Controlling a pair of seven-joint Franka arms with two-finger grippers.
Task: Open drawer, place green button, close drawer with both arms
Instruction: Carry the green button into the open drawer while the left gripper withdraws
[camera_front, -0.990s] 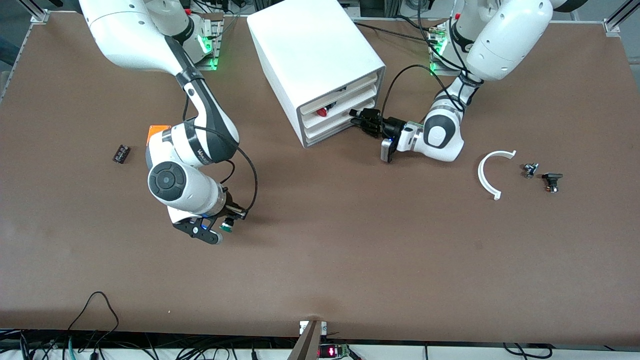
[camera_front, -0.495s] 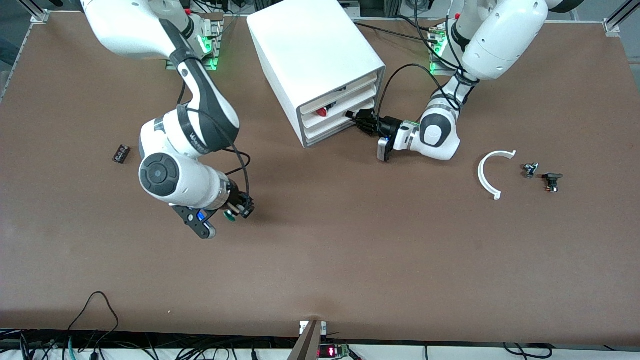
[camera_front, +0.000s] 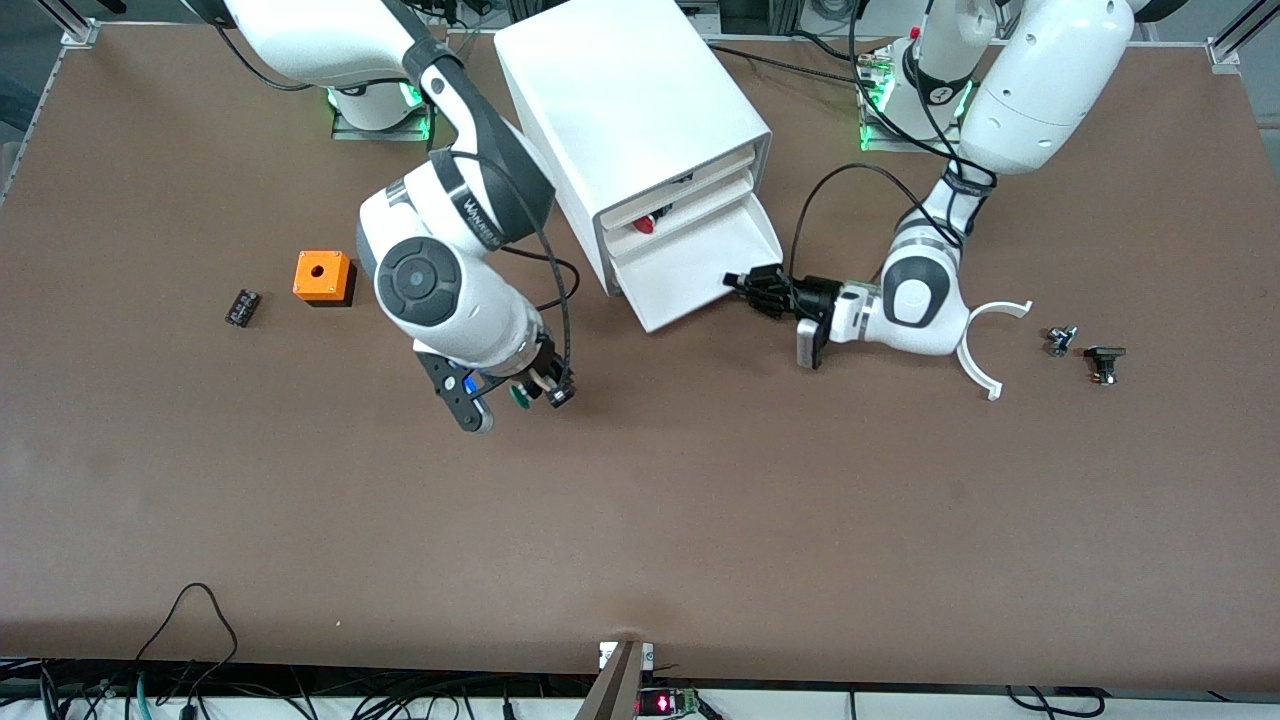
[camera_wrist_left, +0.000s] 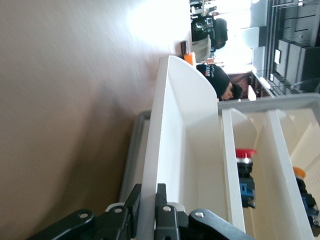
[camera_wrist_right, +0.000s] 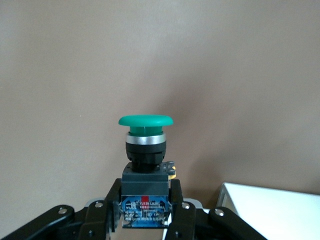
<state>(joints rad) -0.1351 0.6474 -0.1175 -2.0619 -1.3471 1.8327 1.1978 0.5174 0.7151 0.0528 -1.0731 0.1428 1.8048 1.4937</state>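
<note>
The white cabinet stands at the table's back middle. Its lowest drawer is pulled out, and its tray looks bare where it shows. My left gripper is shut on the drawer's front wall, one finger on each side of it, as the left wrist view shows. My right gripper hangs over the bare table toward the right arm's end from the drawer. It is shut on the black body of the green-capped button, whose cap points away from the wrist.
A red-capped button lies in the middle drawer. An orange cube and a small black part sit toward the right arm's end. A white curved piece and two small parts lie by the left arm.
My left gripper shut on the lowest drawer's front and drew it out of the cabinet. My right arm carried the green button toward the cabinet, uncovering the orange cube.
</note>
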